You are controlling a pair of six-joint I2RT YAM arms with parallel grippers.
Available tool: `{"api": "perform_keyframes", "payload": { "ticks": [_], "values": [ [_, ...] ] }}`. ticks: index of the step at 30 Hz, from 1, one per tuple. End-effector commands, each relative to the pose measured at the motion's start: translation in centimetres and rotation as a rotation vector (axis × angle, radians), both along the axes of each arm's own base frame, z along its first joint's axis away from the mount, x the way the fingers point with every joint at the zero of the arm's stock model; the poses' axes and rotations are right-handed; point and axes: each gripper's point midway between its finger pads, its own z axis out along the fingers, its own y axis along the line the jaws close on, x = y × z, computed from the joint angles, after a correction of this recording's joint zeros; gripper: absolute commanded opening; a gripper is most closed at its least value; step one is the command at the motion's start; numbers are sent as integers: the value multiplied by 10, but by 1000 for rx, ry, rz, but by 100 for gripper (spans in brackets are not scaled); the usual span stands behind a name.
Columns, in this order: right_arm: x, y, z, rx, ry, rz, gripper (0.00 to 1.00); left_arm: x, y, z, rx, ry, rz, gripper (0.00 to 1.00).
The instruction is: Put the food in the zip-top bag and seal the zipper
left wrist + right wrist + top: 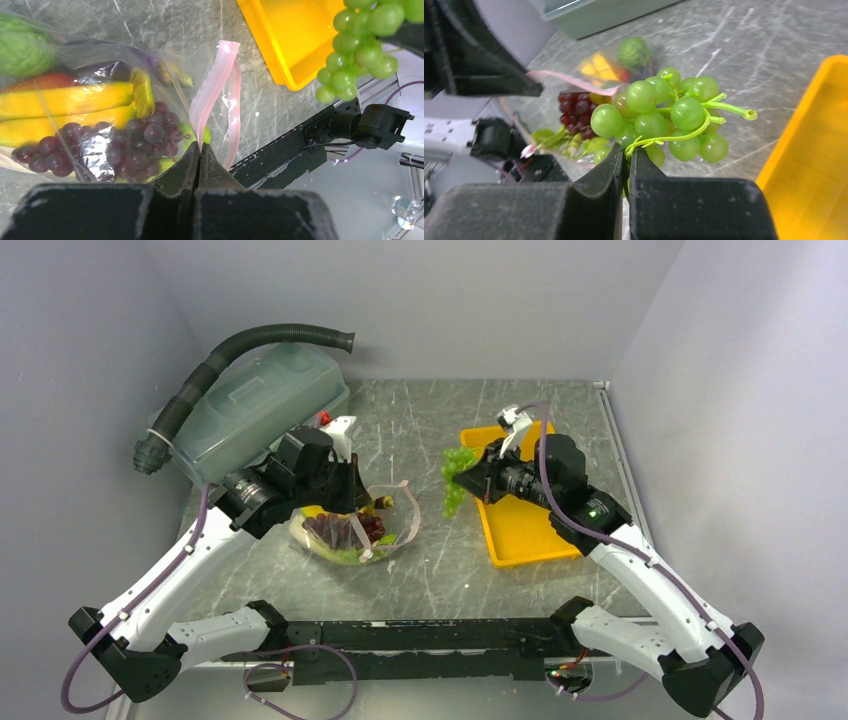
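Clear zip-top bag (pixel 165 47) lies slumped on the tabletop (pixel 430 570), directly under and ahead of the left gripper (pixel 200 148). Mouth gapes, facing the right arm. Pink zipper (pixel 216 80) stands up in a narrow loop. Left gripper pressed together on the near end of that strip, holding the edge lifted.

Inside the bag, beyond the left gripper's tips: purple grapes (pixel 145 135) nearest, bananas (pixel 65 100) behind them, something red (pixel 45 80) past those, a round green vegetable (pixel 22 50) at the far end. A dark purple piece (pixel 107 70) sits beside the bananas; shape blurred by the plastic. Pale green bits lie low near the mouth, too hidden to name.

Right gripper (pixel 626 156) clamped on the stalk of a bunch of green grapes (pixel 659 117). Bunch hangs clear of the tabletop, just in front of the tips, between the bag mouth ahead and the yellow tray (pixel 819 150) off to its right side. Grapes not touching bag or tray.

Behind the left gripper: lidded translucent tub (pixel 250 405) with a dark ribbed hose (pixel 230 350) draped over it.
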Motion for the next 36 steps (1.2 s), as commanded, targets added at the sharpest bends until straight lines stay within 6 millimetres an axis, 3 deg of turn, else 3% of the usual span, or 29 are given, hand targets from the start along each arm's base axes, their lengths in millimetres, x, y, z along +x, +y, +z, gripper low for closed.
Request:
{"api": "perform_keyframes", "payload": {
  "ticks": [1, 11, 15, 36],
  "values": [
    [-32, 25, 33, 17, -83, 223, 0, 8, -7, 25, -68, -57, 10, 0],
    [-89, 63, 24, -33, -17, 585, 0, 7, -7, 27, -68, -60, 1, 0],
    [-102, 76, 14, -69, 14, 666, 0, 7, -6, 29, -66, -66, 2, 0],
    [-82, 128, -8, -115, 196, 769, 0, -5, -6, 35, -87, -84, -55, 0]
  ]
}}
